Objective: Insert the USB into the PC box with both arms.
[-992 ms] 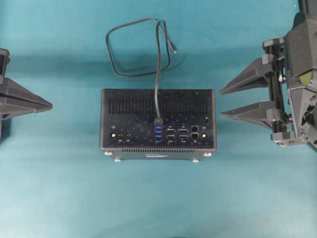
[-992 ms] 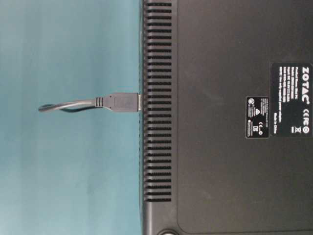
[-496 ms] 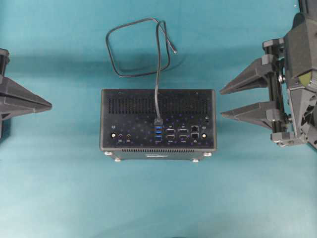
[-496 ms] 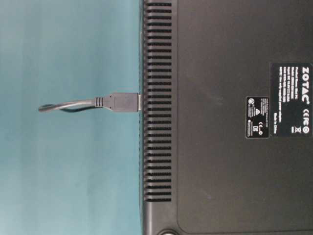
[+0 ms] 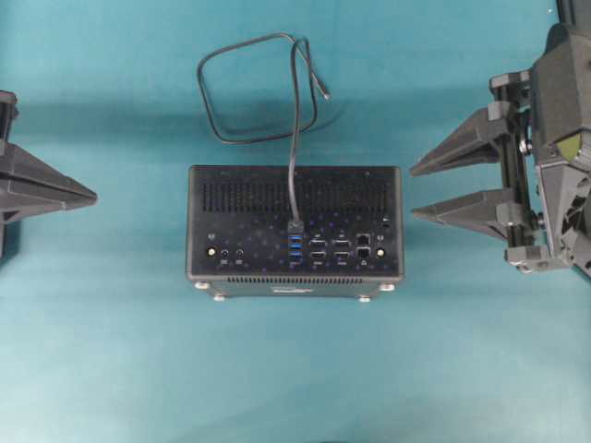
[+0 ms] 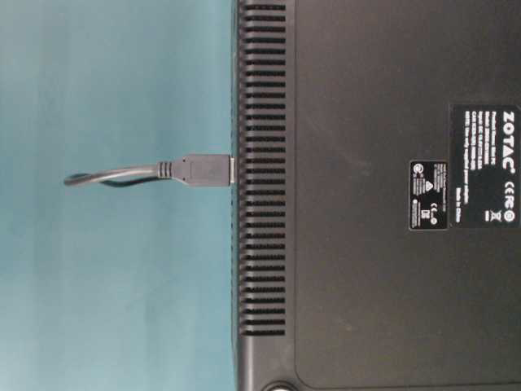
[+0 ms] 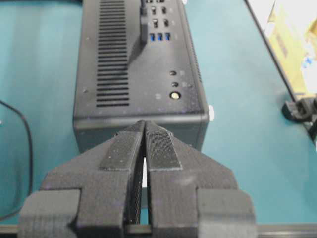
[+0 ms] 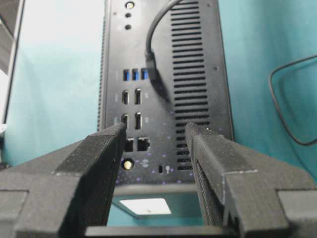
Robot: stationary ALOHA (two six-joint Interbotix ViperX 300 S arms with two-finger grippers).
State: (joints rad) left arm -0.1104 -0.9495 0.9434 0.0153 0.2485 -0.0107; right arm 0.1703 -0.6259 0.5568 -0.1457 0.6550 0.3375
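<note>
The black PC box (image 5: 249,208) lies mid-table with its port face up. The USB plug (image 5: 295,226) stands in the port row beside the blue sockets, and its thin black cable (image 5: 214,115) loops on the cloth behind the box. The table-level view shows the plug (image 6: 205,169) seated against the box (image 6: 383,269). My left gripper (image 5: 92,196) is shut and empty, left of the box and apart from it; it also shows in the left wrist view (image 7: 144,124). My right gripper (image 5: 414,191) is open and empty, right of the box; it also shows in the right wrist view (image 8: 156,130).
Teal cloth covers the table (image 5: 295,369). In the left wrist view a table edge with tan boxes (image 7: 290,39) and a black clamp (image 7: 299,109) shows at the right. The box's silver feet (image 5: 211,293) face the near edge.
</note>
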